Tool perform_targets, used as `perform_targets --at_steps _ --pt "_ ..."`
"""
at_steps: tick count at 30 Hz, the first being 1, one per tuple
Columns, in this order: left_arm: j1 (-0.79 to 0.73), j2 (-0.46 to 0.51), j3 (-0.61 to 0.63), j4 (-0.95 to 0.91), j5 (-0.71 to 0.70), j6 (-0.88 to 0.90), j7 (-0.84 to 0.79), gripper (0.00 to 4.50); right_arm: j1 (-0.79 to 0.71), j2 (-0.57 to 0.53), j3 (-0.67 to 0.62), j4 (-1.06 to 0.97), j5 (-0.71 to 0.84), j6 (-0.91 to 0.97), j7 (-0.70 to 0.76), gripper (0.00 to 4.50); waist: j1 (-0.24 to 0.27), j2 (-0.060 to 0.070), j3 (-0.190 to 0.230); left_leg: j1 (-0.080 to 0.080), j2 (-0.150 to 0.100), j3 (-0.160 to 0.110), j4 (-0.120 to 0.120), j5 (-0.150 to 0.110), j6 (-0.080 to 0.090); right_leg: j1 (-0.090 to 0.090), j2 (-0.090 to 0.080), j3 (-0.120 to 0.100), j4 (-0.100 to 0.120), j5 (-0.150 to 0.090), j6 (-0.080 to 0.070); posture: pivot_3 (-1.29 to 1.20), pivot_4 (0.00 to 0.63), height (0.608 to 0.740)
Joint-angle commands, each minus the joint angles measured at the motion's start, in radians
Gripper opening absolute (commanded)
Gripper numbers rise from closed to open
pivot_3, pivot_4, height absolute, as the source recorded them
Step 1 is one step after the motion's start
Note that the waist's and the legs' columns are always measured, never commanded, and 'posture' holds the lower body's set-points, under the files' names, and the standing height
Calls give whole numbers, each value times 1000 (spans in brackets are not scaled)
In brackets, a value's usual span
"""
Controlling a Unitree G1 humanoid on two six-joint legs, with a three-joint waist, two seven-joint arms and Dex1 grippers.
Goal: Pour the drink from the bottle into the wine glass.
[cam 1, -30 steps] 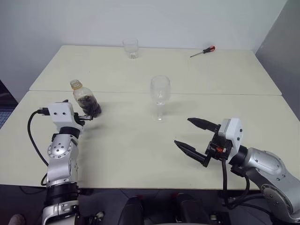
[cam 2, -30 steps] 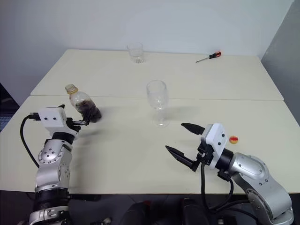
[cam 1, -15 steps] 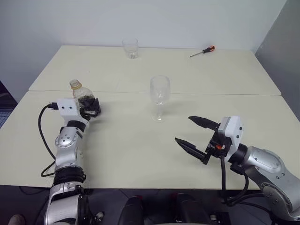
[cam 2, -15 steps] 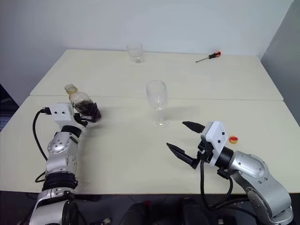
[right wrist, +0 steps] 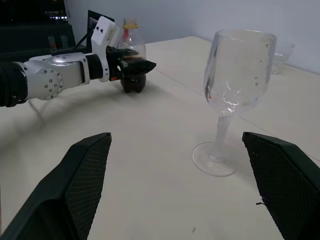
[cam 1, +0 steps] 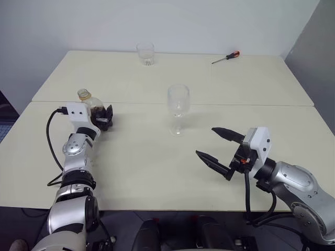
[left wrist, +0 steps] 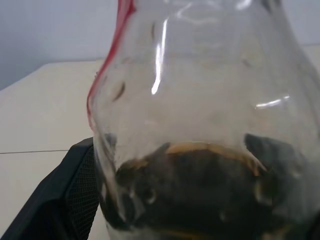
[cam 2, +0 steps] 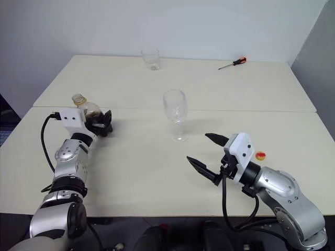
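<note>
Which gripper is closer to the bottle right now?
Left. The left gripper has its fingers around the bottle; the right gripper hovers over the near right of the table, to the right of the wine glass.

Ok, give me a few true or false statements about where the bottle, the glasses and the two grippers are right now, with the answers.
1. The left gripper has its fingers either side of the bottle. True.
2. The wine glass is full of dark drink. False: it is empty.
3. The right gripper holds the wine glass. False: it is open above the table, apart from the glass.
4. The bottle has no cap on. True.
5. The screwdriver lies beside the bottle. False: it lies at the far right, and the tumbler stands further left along that far edge.
</note>
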Motion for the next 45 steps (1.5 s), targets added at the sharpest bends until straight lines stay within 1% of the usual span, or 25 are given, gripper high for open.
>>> perform_targets --at_steps 1,3,5,8,12,20,27,28,31,35,39,45 --pt "-26 23 5 9 -2 -46 -17 3568 -5 -3 -11 -29 11 -1 -9 4500 0 0 0 0 0 0 0 0 0 0 0 0 0 0 0 0 150 740" --pt "-29 27 7 19 -3 -54 -19 3009 -5 -3 -9 -28 10 1 -9 4500 0 0 0 0 0 0 0 0 0 0 0 0 0 0 0 0 150 740" --pt "-32 30 9 26 -3 -60 -21 2575 -6 -6 -8 -27 8 -1 -5 4500 0 0 0 0 0 0 0 0 0 0 0 0 0 0 0 0 150 740" --pt "-35 34 11 34 -4 -64 -18 2185 -7 -7 -8 -25 7 -2 -2 4500 0 0 0 0 0 0 0 0 0 0 0 0 0 0 0 0 150 740" --pt "-40 38 13 44 -3 -70 -14 1928 -10 -8 -8 -21 6 -2 1 4500 0 0 0 0 0 0 0 0 0 0 0 0 1 0 0 0 150 740" --pt "-41 41 11 49 -3 -74 -13 1815 -12 -6 -9 -20 8 2 -2 4500 0 0 0 0 0 0 0 0 0 0 0 0 1 0 0 0 150 740" --pt "-57 49 -11 39 7 -20 -39 1815 -25 -1 -16 -4 11 6 -9 4500 0 0 0 0 0 0 1 0 0 0 0 0 1 0 0 0 150 740" --pt "-63 55 -26 34 16 -9 -62 1815 -31 0 -17 0 12 8 -10 4500 0 0 0 0 0 0 1 0 0 0 0 0 1 0 0 0 150 740" --pt "-114 81 -87 -2 26 62 -198 1815 -74 -1 -24 28 21 27 -13 4500 -1 0 0 0 0 0 1 0 0 0 1 -1 2 0 0 0 150 740" --pt "-210 98 -159 -33 42 136 -348 1815 -141 13 -20 56 26 56 -35 4500 3 -1 0 -2 -2 0 2 0 0 -2 2 -2 3 0 0 0 150 740" --pt "-317 96 -228 -4 92 131 -426 1815 -191 26 -9 69 22 81 -62 4500 0 -1 0 -3 -2 1 2 0 0 -4 2 -1 3 0 0 0 150 740" --pt "-464 59 -301 60 137 68 -553 1815 -297 48 -25 97 38 156 -127 4500 -6 -1 0 -3 -2 2 2 0 0 -5 2 0 6 0 0 0 150 740"
